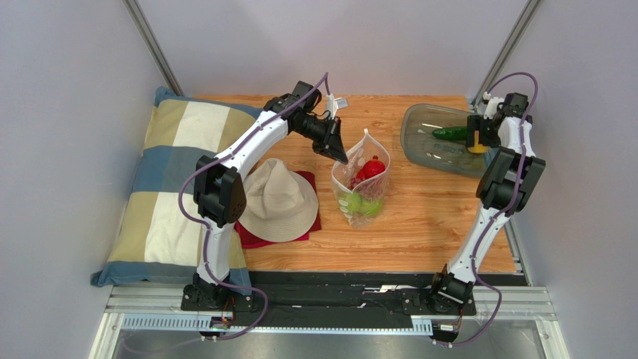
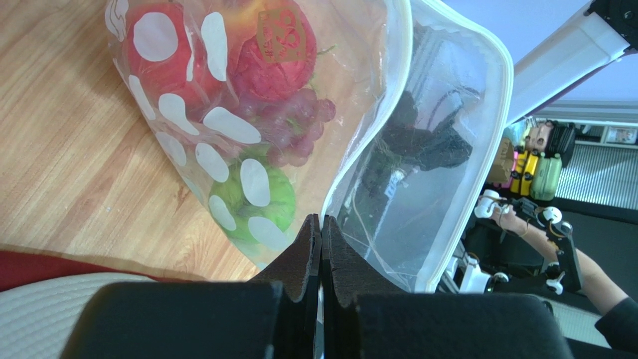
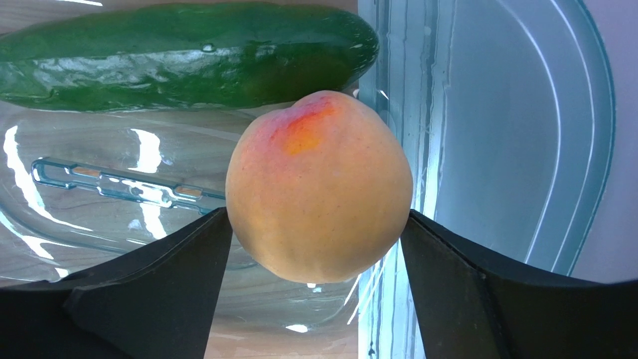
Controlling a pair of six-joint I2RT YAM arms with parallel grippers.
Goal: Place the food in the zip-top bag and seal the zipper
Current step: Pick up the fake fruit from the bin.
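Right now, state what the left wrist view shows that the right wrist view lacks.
Left wrist only: left gripper shut on the edge of the clear polka-dot plastic bag; red fruits, purple grapes, a green ball inside. Right wrist only: right gripper closing on a round orange ball, a dark green long piece, the grey translucent tray. Both: wooden tabletop.

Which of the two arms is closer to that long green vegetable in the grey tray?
Right. The right tool is over the tray, closing on a peach right beside the green vegetable. The left tool is across the table, pinching the rim of the polka-dot bag.
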